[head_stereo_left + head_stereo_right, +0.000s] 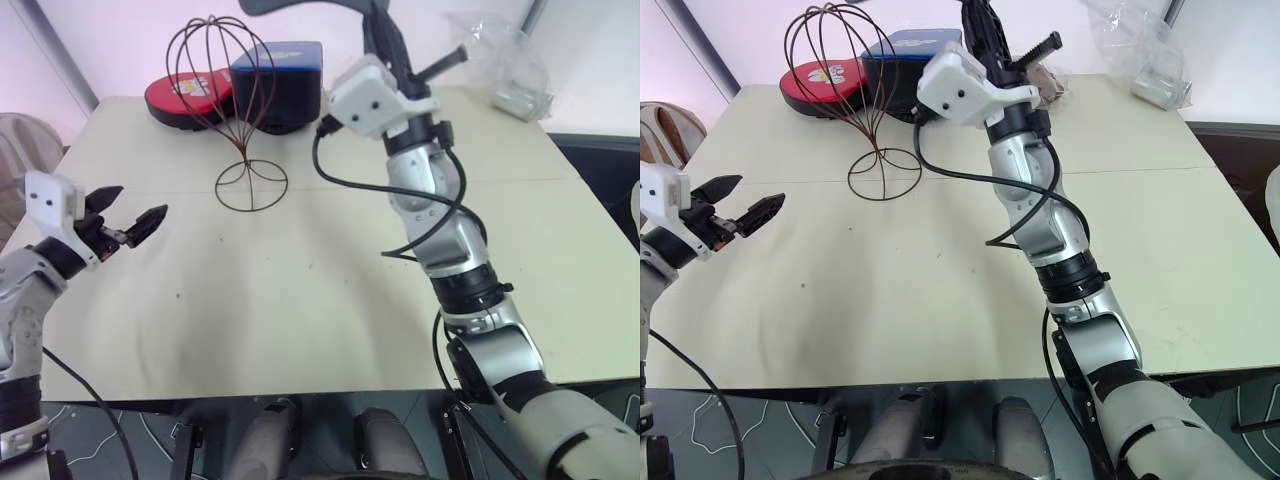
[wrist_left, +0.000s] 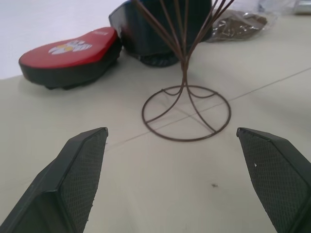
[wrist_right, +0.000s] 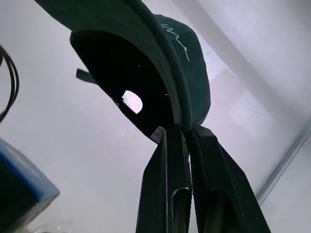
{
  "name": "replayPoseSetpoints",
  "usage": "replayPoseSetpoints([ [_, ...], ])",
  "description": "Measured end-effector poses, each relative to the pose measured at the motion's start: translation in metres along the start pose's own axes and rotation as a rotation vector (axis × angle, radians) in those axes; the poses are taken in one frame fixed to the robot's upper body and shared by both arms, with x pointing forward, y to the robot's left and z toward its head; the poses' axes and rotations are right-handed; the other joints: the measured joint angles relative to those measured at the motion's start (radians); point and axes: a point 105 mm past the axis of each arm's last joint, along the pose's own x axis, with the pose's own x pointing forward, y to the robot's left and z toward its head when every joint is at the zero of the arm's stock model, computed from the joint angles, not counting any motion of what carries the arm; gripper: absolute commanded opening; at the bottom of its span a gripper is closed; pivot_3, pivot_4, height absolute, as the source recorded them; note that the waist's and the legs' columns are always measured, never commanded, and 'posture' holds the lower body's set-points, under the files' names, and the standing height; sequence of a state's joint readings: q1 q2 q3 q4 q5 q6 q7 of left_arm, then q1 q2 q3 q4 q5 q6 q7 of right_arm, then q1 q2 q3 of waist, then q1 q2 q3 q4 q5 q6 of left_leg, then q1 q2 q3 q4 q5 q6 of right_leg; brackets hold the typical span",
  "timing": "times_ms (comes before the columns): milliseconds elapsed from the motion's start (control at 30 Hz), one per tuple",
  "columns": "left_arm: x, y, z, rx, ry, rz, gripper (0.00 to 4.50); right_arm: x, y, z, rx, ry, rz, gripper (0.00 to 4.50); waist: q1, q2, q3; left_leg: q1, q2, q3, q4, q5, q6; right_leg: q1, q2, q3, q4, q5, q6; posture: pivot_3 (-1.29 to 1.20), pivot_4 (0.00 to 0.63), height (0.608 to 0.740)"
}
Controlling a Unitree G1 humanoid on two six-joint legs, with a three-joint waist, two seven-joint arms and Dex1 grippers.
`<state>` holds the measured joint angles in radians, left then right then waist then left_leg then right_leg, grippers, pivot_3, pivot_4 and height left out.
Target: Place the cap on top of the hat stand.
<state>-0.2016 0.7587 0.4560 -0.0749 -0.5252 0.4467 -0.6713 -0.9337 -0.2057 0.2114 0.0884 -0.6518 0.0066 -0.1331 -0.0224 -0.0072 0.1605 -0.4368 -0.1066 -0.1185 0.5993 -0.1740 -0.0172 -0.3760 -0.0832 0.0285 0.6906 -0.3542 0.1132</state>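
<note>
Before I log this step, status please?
Right claw shut on cap, held high. Left claw open, empty. Hat stand bare. Blue-black box sits behind stand.

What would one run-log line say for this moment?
right gripper: shut on cap, raised beside hat stand | left gripper: open, empty, above table | cap not yet on stand
</note>
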Motion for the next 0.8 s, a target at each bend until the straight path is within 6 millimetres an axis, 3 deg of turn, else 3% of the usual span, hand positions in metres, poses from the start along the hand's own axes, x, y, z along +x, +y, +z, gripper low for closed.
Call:
replayPoseSetpoints([
  [367,0.000,0.003,-0.002,0.007,0.003,0.020,4.50,0.010,0.047,0.040,0.107,-0.062,0.091,0.05,-0.023,0.000,0.000,0.000,0.000,-0.001,-0.004,0.002,-0.003,-0.003,0.001,0.000,0.000,0.001,-0.001,0.00,0.150,0.740],
  [533,0.004,-0.015,0.016,0.023,-0.038,-0.071,4.50,0.015,0.055,0.051,0.134,-0.071,0.089,0.05,-0.023,0.000,0.000,0.000,0.001,-0.002,-0.005,0.003,-0.004,-0.003,0.001,0.000,0.000,0.001,-0.001,0.00,0.150,0.740],
  [700,0.010,-0.027,0.051,0.082,-0.114,-0.126,4.50,0.014,0.071,0.067,0.174,-0.095,0.119,0.05,-0.026,0.000,0.000,0.000,0.000,-0.002,-0.005,0.003,-0.005,-0.003,0.002,0.000,0.000,0.001,-0.002,0.00,0.150,0.740],
  [800,0.011,-0.031,0.052,0.088,-0.109,-0.139,4.50,0.013,0.077,0.070,0.180,-0.106,0.135,0.05,-0.027,0.000,0.000,0.000,0.001,-0.002,-0.006,0.003,-0.005,-0.004,0.002,0.000,0.000,0.001,-0.002,0.00,0.150,0.740],
])
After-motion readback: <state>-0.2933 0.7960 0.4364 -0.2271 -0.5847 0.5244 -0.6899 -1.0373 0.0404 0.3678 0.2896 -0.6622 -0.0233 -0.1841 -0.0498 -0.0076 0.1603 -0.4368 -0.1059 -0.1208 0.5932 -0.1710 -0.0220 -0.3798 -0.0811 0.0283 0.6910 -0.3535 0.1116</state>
